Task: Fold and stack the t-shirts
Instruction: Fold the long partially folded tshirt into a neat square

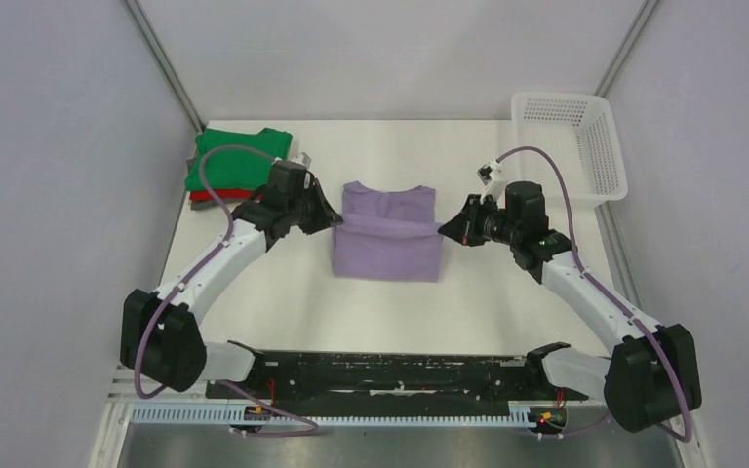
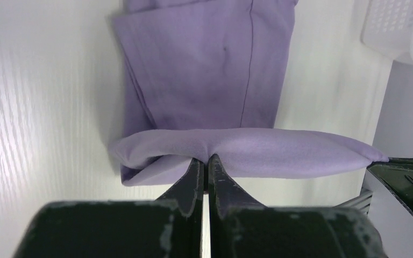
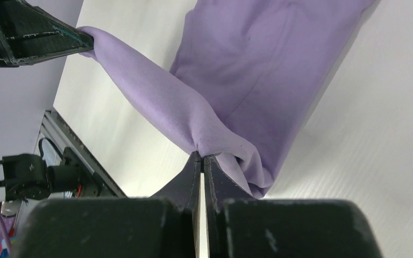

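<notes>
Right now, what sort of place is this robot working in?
Probably a robotics lab cell: grey panel walls enclose a white table; left arm and right arm are bolted at its near edge, holding a lilac t-shirt.

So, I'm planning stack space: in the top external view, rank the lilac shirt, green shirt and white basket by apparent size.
White basket and lilac shirt: about alike, too close to rank.
Green shirt: smallest, folded on its pile.

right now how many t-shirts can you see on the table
4. The lilac t-shirt is mid-table, held by the left pincer and right pincer. The green t-shirt tops the far-left stack, a red t-shirt and dark t-shirt showing beneath; others may be hidden.
</notes>
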Robot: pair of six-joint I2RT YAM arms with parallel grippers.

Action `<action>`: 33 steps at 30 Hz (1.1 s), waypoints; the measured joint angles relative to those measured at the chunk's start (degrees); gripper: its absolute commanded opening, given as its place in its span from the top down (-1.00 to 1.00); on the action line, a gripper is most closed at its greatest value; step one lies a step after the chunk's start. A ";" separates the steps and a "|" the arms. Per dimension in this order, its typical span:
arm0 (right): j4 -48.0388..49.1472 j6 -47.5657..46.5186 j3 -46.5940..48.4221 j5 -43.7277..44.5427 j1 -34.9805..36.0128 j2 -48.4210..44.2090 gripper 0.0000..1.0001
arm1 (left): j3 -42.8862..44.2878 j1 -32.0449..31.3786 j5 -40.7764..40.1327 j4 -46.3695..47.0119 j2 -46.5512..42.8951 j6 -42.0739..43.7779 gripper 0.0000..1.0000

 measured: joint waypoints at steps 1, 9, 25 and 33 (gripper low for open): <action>0.61 0.00 0.92 0.07 -0.68 1.36 1.00 | 1.20 0.81 0.98 0.87 1.81 0.17 0.96; 5.55 0.33 6.95 -0.94 -4.13 12.00 1.00 | 9.73 5.14 5.66 4.33 14.10 1.01 0.96; 9.92 0.15 18.43 2.45 -5.97 31.65 1.00 | 24.17 8.35 7.04 5.09 33.66 1.97 0.96; 12.26 -0.87 25.16 3.61 -6.67 43.04 -0.31 | 30.40 8.55 3.06 4.48 42.42 1.97 -0.13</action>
